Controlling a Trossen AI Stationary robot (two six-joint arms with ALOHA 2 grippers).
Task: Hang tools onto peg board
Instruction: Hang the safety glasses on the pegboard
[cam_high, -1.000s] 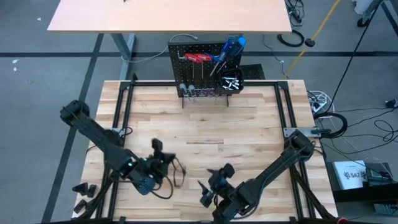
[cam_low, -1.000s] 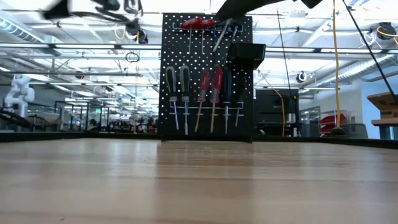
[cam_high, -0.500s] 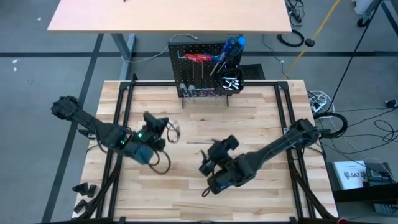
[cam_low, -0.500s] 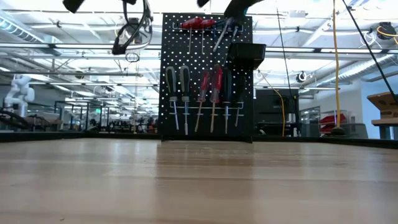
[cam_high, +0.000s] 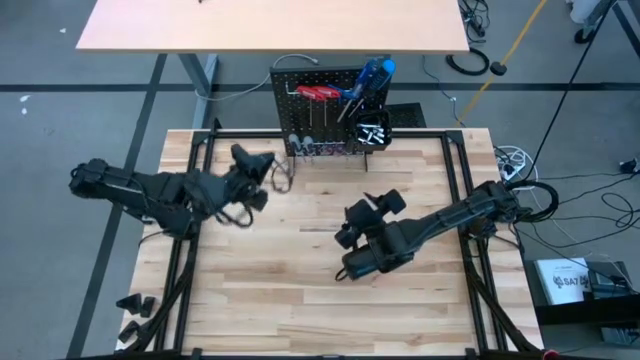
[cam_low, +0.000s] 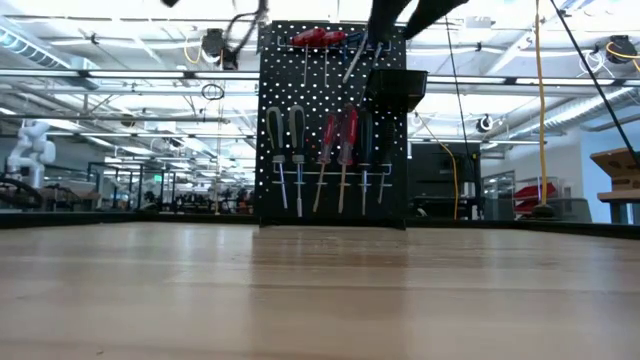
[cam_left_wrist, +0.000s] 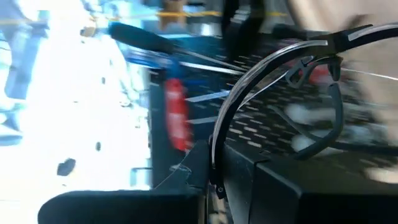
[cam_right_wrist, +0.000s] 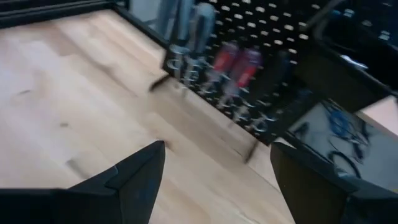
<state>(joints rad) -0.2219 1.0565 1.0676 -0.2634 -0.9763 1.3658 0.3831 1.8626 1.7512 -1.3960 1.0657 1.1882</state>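
The black peg board stands upright at the table's far edge. On it hang red T-handle hex keys and a row of screwdrivers, beside a black bin holding blue-handled tools. My left gripper is raised just left of the board, shut on a pair of clear safety glasses with a dark frame. My right gripper hovers open over the table's middle with nothing between its fingers. It faces the board's foot. My left gripper pinches the glasses between its two fingers, at the rim of the curved lens. The fingers come nearly level from the table's left. The glasses stick out ahead of them toward the peg board, lifted clear of the table.
Black frame rails run along the tabletop's left and right sides. Small dark parts lie off the near left corner. A second tan table stands beyond the board, and cables lie to the right.
My left gripper has risen and swung from near the front edge toward the far edge and the peg board. It rolled as it went, carrying the glasses clear of the table. My right gripper has also risen and gone toward the far edge, staying open.
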